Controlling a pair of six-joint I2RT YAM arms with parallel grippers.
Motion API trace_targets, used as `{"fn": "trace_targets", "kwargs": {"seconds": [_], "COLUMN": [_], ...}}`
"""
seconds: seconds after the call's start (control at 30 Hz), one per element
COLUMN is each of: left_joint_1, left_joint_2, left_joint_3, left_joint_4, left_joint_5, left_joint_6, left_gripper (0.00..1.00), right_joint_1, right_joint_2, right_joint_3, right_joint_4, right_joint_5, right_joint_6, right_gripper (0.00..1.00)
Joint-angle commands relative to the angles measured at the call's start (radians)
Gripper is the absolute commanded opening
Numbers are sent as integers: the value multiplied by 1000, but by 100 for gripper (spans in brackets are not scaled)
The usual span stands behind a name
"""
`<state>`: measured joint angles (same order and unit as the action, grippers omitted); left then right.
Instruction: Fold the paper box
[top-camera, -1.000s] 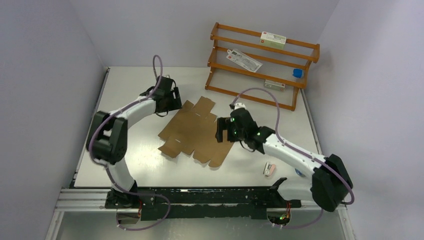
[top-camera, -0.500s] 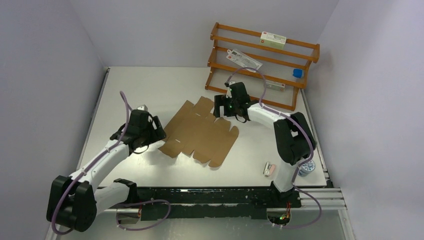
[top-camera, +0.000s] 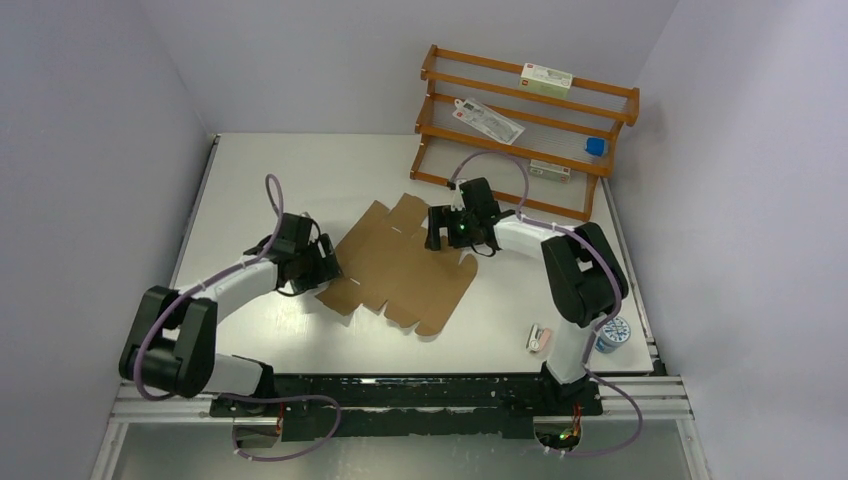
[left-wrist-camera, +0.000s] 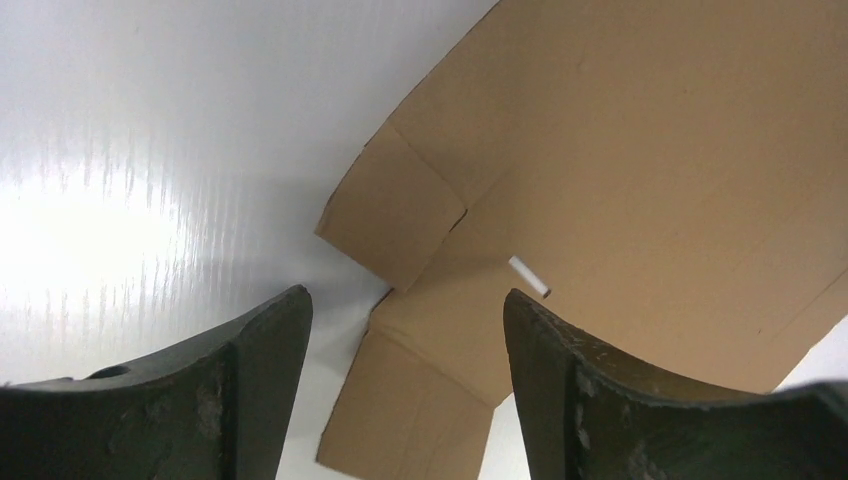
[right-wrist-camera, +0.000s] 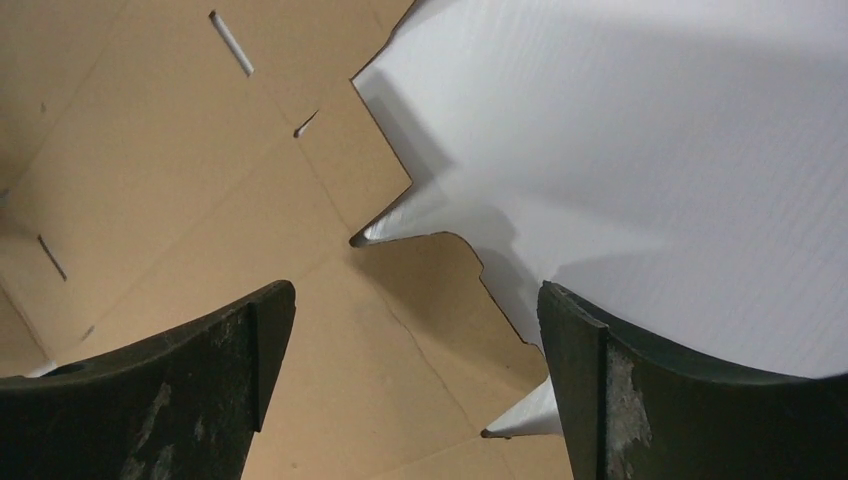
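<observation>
Box (top-camera: 400, 268) lies flat on surface (top-camera: 270, 180). Left claw (top-camera: 323, 271) and right claw (top-camera: 436, 232) sit at opposite edges, both wide open and empty, likely to raise flaps.

The top camera is looking down from above and behind the arms, taking in the whole counter (top-camera: 300, 180). The left wrist camera is looking down from very near, past the left pincer (left-wrist-camera: 405, 300), at the near-left corner of the paper box (left-wrist-camera: 620, 150). The right wrist camera is looking past the right pincer (right-wrist-camera: 415, 290) at the sheet's far-right edge. All three views are sharing that sheet and the counter.
</observation>
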<state>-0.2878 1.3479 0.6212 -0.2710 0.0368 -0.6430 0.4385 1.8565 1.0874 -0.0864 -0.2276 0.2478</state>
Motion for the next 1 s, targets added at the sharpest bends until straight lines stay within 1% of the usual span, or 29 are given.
{"fn": "trace_targets", "kwargs": {"seconds": [0.0, 0.2, 0.27, 0.47, 0.63, 0.73, 0.8, 0.9, 0.97], "left_joint_1": [4, 0, -4, -26, -65, -83, -83, -73, -54], "left_joint_2": [77, 196, 241, 391, 548, 608, 614, 574, 527], "left_joint_3": [76, 172, 216, 366, 523, 621, 674, 719, 704], "left_joint_4": [26, 59, 51, 50, 44, 20, -7, -48, -68], "left_joint_5": [19, 79, 77, 76, 112, 115, 103, 51, 32], "left_joint_6": [41, 56, 65, 92, 121, 136, 141, 153, 152], "left_gripper": [75, 74, 74, 75, 76, 77, 78, 78, 79], "right_joint_1": [-1, 5, 16, 88, 145, 154, 155, 153, 149], "right_joint_2": [-73, -224, -280, -461, -603, -670, -708, -751, -766], "right_joint_3": [-89, -253, -310, -486, -578, -598, -575, -522, -489], "right_joint_4": [-10, 6, 12, 35, 18, -26, -94, -170, -189], "right_joint_5": [-32, -53, -62, -65, -12, 18, 64, 160, 220], "right_joint_6": [19, 87, 112, 212, 306, 321, 302, 253, 214], "right_gripper": [96, 95, 95, 94, 94, 95, 97, 100, 100]}}
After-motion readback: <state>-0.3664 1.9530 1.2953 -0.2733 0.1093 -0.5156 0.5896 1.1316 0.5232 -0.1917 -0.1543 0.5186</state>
